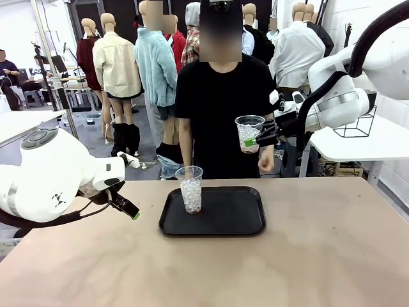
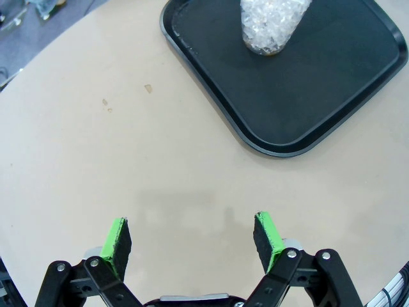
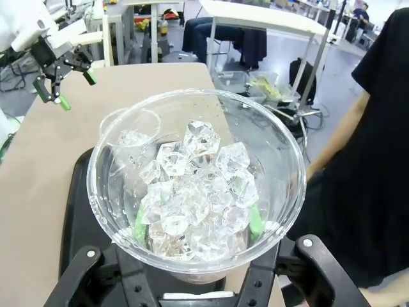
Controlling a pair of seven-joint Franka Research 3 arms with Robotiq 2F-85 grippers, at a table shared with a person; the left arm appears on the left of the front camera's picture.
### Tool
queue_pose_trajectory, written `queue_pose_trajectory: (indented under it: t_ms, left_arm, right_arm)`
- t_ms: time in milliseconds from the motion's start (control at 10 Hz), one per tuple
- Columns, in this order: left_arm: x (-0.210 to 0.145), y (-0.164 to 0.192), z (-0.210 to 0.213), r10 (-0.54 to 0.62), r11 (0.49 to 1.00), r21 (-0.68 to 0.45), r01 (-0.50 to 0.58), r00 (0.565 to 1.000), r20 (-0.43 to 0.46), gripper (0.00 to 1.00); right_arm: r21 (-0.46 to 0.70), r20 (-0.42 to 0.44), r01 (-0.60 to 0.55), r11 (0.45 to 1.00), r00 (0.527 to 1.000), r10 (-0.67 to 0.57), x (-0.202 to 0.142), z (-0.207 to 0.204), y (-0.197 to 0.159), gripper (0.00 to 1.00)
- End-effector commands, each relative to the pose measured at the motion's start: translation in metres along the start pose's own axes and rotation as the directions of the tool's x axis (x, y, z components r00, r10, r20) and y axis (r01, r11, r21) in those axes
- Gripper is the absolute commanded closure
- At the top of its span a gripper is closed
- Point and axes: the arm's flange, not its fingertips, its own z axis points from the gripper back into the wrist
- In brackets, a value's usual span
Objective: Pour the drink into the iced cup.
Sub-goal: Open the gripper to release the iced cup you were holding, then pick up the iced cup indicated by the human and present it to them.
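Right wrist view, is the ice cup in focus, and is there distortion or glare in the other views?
Right wrist view: held cup sharp, rim bulged by the wide lens, ice glinting. Left wrist view: table edge and tray curve likewise; faint shadows ahead of the fingers. Front view: even light, dull sheen on the tray.

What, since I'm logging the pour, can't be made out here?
Held cup, right wrist view: ice hides whether liquid lies beneath.
Tray cup, left wrist view: top edge cuts off its rim.
Right gripper, front view: too small to show finger contact.
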Motion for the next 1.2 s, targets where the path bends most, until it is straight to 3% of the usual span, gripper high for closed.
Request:
queue_pose_trajectory:
  t_ms: [0, 1100]
  left_arm:
    - [-0.0004, 0.0011, 0.0005, 0.003, 1.000, 0.000, -0.003, 1.000, 0.001, 0.00]
    - [-0.0004, 0.0011, 0.0005, 0.003, 1.000, 0.000, -0.003, 1.000, 0.001, 0.00]
  right_arm:
    - [-0.003, -0.003, -0.005, 1.000, 1.000, 0.005, 0.0034, 0.0012, 0.0016, 0.38]
    - [-0.003, -0.003, -0.005, 1.000, 1.000, 0.005, 0.0034, 0.0012, 0.0016, 0.38]
